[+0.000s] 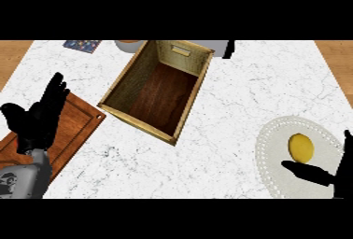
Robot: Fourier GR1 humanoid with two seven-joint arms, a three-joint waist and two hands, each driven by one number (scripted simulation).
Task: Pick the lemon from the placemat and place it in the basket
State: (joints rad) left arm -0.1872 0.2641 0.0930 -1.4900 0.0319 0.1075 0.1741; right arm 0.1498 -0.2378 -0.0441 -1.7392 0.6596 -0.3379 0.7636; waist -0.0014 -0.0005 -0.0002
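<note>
Broadly, a white marble counter (234,93) carries an open rectangular wooden basket (134,77) at its middle. A reddish wooden cutting board (77,123) lies to its left, and the left hand (34,122) rests over it, fingers straight up and spread. Well apart, at lower right, is a round white lacy placemat (272,149). The right hand (336,179) shows there, open, thumb apart from fingers, just beside the yellow lemon (300,147) lying on the mat.
</note>
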